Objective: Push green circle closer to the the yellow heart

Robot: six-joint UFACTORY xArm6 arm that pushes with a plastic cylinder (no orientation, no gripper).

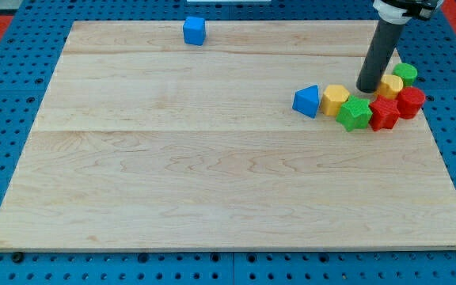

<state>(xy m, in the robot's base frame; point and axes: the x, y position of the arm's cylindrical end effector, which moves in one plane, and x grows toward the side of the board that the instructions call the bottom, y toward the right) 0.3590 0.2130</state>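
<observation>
Tip [368, 89] down on the board [212, 174], bare, holding nothing, touching the yellow heart [391, 85] just to its right; green circle [405, 74] beyond that heart, up-right; yellow block [336, 99] left; green star [355, 114] and red blocks [397, 107] below

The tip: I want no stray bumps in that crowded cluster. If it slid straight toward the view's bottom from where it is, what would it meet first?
My tip sits just above the green star, so it would likely hit that first, perhaps clipping the red star beside it; depth is hard to judge.
</observation>
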